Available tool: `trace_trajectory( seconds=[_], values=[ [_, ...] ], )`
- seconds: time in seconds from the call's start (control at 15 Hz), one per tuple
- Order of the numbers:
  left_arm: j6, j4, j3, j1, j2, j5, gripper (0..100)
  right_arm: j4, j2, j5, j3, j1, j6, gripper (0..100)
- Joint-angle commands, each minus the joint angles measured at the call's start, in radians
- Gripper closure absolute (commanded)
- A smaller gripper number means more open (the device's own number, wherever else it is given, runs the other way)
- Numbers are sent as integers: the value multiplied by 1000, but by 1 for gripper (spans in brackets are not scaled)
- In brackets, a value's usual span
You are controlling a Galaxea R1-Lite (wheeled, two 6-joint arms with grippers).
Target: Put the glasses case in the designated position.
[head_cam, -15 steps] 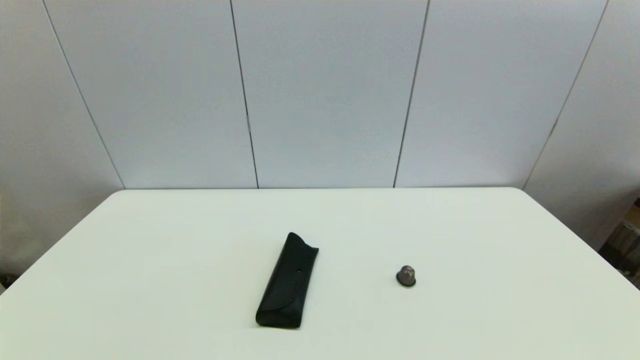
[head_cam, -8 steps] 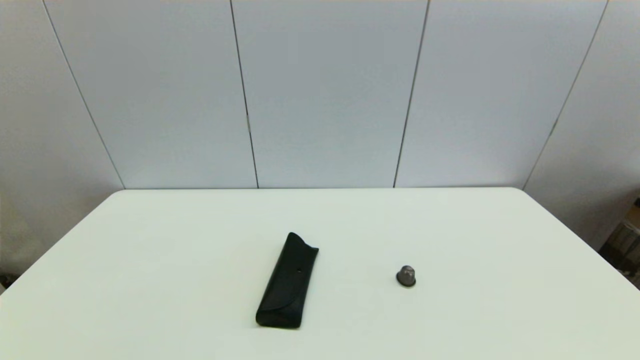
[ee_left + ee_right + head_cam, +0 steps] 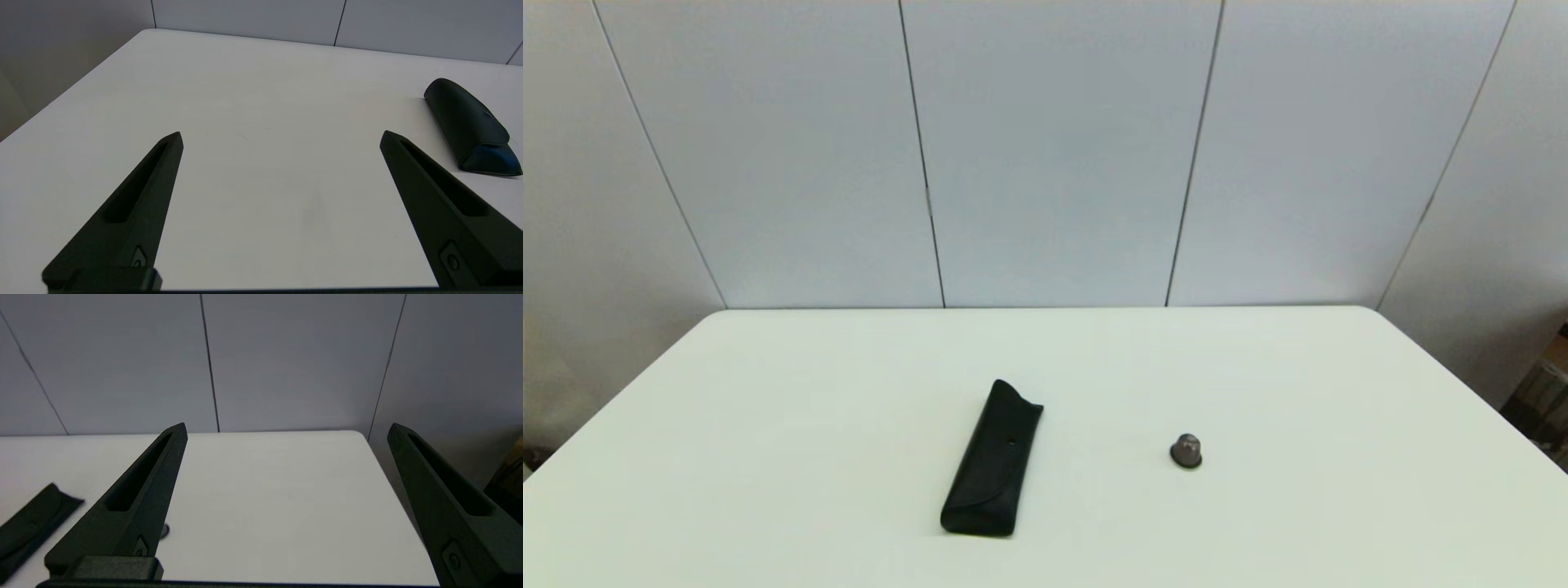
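On the left, my left end effector (image 3: 282,136) hangs low over the near-left part of the table (image 3: 768,408) with its fingers spread wide and nothing between them; the case (image 3: 993,461) lies flat near the table's middle, well off to that arm's inner side, rounded end toward me and notched end away. Right of it, well apart, sits a small grey knob (image 3: 1186,451). Farther right, my right end effector (image 3: 286,428) is also splayed and empty, out of the head view. I see no marked spot, so I could drop the case in the wrong place. I think the slim, smooth pouch may slip or swing if pinched at one end, and a careless sweep could knock the knob.
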Motion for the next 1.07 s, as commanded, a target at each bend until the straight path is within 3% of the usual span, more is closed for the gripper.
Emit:
trace_trajectory(
  seconds=[0.07,0.47,0.6,0.87,1.07],
  values=[
    [-1,-2,0,0,2,0,0,3,230,-43,-156,11,-55,0],
    [-1,1,0,0,2,0,0,23,435,-92,-395,18,-106,0],
    [-1,1,0,0,2,0,0,60,509,-135,-488,89,-100,0],
    [-1,-2,0,0,2,2,0,189,592,-216,-602,189,-5,0],
    [-1,-2,0,0,2,0,0,216,675,-227,-640,233,72,0]
  ],
)
